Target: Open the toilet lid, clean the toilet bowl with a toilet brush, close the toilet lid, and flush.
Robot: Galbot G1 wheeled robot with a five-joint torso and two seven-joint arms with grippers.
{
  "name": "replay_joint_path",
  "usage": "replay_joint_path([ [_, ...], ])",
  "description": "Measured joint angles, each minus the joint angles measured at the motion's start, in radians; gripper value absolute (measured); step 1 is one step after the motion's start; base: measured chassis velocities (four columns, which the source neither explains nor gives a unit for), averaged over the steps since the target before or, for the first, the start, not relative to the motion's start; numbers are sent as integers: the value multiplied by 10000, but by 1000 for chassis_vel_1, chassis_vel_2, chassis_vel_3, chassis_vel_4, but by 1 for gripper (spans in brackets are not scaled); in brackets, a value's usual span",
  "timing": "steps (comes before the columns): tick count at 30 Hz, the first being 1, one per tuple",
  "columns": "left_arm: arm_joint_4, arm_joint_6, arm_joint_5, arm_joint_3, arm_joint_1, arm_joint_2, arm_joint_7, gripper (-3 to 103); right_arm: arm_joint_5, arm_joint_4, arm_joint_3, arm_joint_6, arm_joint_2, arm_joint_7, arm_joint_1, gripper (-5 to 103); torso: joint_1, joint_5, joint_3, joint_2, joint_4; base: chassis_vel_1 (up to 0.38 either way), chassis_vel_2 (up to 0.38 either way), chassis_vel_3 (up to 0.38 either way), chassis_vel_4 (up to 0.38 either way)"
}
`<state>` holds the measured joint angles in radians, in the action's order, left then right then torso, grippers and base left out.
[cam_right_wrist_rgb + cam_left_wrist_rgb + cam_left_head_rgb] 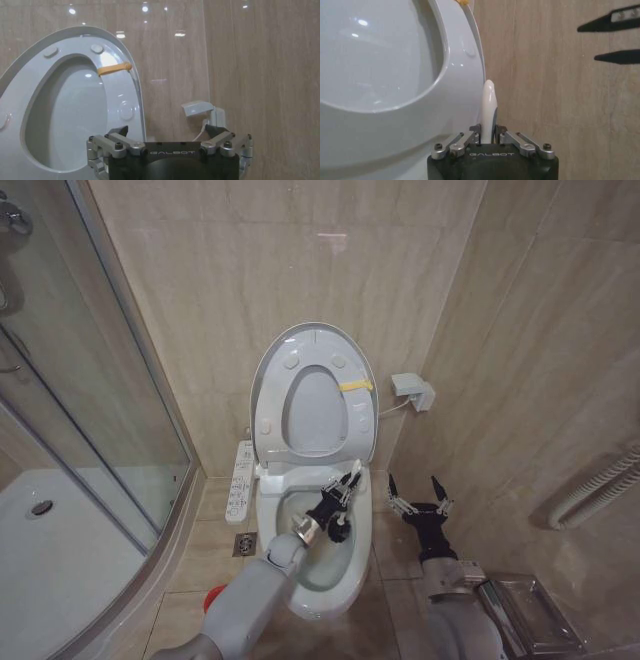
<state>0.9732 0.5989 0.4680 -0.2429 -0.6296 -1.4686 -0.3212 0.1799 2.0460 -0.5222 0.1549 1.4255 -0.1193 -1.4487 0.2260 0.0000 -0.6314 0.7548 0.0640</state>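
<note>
The toilet lid point(272, 370) stands raised against the wall, and the ring seat point(356, 423) with its yellow tag is up against it. Below them the toilet bowl point(320, 575) lies open, with stains inside. My left gripper point(340, 498) hangs over the bowl's back half. It is shut on the thin white handle of the toilet brush point(488, 99). The handle's free end points at the raised seat point(395, 97). I can make out the bristle head under the gripper. My right gripper point(418, 498) hovers open to the right of the bowl, with nothing in it point(167, 132).
A white control panel point(241, 482) sits on the bowl's left side, with a floor drain point(245, 545) below it. The red holder point(213, 600) peeks out beside my left arm. A glass shower enclosure point(90, 430) stands at left. At right are a wall box point(412, 390), a hose point(600, 485) and a metal tray point(530, 615).
</note>
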Motion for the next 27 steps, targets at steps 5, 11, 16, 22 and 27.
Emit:
replay_joint_path([
  [5, -102, 43, -48, -60, -132, 11, -27, 18, -1, 0, 0, 0, 0, 0, 0, 100, 0, 0, 0, 0, -2, 0, 0, 0, 0],
  [11, 355, -93, -6, 36, 22, 118, 39, 18, 0, 0, 0, 0, 0, 0, 0, 100, 0, 1, 0, 0, -1, 0, 0, 0, 0],
  [16, 243, -107, -42, 6, -92, 90, 46, 18, 0, 0, 0, 0, 0, 0, 0, 100, -1, 0, 0, 0, 0, 0, 0, 0, 0],
  [22, -44, -40, -323, -84, -43, 63, 262, 18, 0, 0, 0, 0, 0, 0, 0, 100, 0, 0, -1, 0, -3, 0, 0, 0, 0],
  [27, 103, -148, -255, -80, 251, -18, 324, 18, 0, 0, 0, 0, 0, 0, 0, 100, 0, 0, 0, 0, 0, 0, 0, 0, 0],
])
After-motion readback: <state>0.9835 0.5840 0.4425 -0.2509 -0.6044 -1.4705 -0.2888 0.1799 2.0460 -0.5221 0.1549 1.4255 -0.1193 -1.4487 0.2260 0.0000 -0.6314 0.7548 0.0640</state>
